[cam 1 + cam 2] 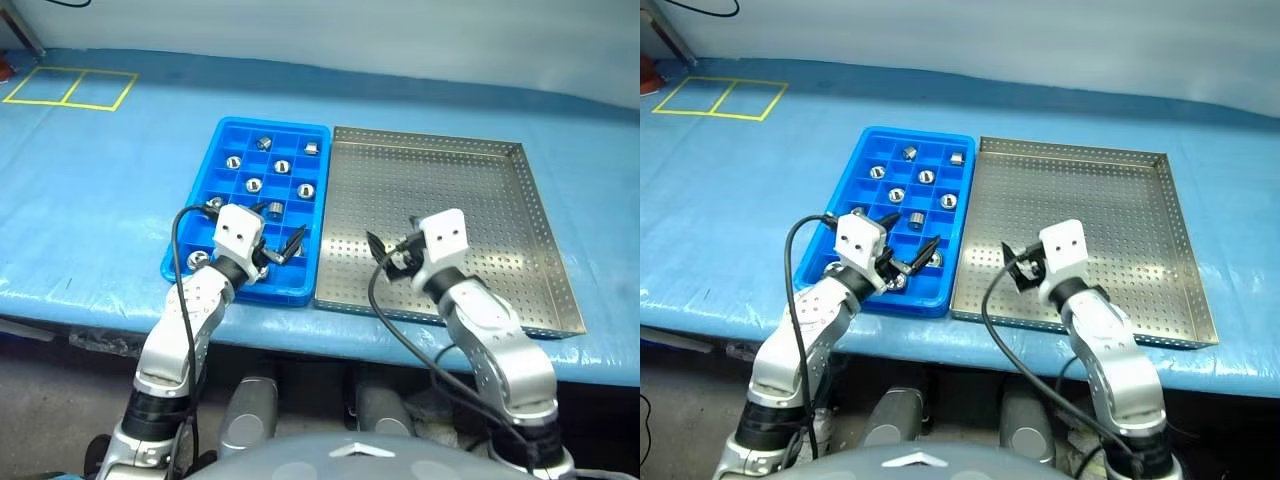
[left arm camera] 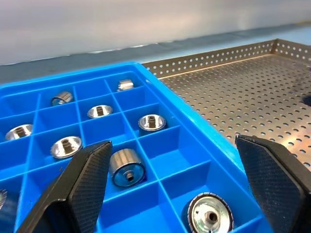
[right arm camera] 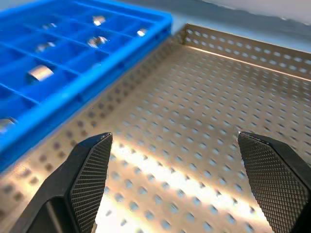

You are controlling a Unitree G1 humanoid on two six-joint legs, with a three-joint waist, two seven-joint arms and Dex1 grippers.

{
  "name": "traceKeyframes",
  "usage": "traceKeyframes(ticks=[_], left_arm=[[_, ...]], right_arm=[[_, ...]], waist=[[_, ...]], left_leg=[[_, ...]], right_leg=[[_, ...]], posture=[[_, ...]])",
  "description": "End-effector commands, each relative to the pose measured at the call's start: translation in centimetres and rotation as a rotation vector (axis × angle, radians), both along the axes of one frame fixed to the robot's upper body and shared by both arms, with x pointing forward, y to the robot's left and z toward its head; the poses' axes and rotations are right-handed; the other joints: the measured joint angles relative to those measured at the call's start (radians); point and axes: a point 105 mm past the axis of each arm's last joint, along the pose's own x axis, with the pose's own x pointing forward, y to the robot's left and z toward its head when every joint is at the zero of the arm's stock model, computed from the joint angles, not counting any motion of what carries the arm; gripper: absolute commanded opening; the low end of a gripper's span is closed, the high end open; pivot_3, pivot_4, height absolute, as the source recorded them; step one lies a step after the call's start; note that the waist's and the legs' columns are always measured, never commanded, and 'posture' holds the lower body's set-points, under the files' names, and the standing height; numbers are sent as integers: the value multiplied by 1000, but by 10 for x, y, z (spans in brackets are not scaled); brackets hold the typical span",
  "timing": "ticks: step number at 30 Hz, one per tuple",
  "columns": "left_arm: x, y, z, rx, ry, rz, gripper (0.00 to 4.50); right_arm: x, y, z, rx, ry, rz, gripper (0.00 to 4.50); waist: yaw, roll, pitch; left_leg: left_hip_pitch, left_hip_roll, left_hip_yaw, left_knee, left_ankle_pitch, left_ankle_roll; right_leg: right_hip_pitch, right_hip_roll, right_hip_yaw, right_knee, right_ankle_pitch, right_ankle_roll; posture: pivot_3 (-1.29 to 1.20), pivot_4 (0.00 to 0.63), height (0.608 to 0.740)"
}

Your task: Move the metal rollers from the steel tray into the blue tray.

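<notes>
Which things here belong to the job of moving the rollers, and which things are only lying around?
Belong to the job:
- metal rollers, in the blue tray's compartments
- blue tray
- steel tray, no rollers visible in it
- left gripper, open
- right gripper, open

Only lying around:
- yellow tape squares
- blue table cover

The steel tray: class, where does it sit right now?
In the left eye view, the steel tray lies on the blue table cover, on the robot's right, edge to edge with the blue tray.
</notes>
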Motion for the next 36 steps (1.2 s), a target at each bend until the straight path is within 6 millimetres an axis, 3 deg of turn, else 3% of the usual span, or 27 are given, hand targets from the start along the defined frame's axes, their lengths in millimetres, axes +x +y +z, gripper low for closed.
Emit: traceKeyframes(ticks=[1,7,36], left_arm=[[1,-6,8,-4,-33,-50,4500],[-1,-11,7,-9,-22,-98,4500],[-10,-5,-3,5,15,-79,4500]], right_arm=[[-9,1,15,6,-87,-10,4340],[-14,0,8,24,-71,-55,4340],[-19,9,-1,14,-23,29,4340]], waist=[[-18,0,0],[-37,0,0],[-25,0,0]], left_leg=[[1,0,0,0,0,0],[1,1,0,4,0,0],[1,0,0,5,0,0]], right_leg=[[0,0,0,1,0,0],[1,0,0,3,0,0],[1,0,1,3,0,1]], posture=[[-41,150,740],[-60,150,740],[-11,150,740]])
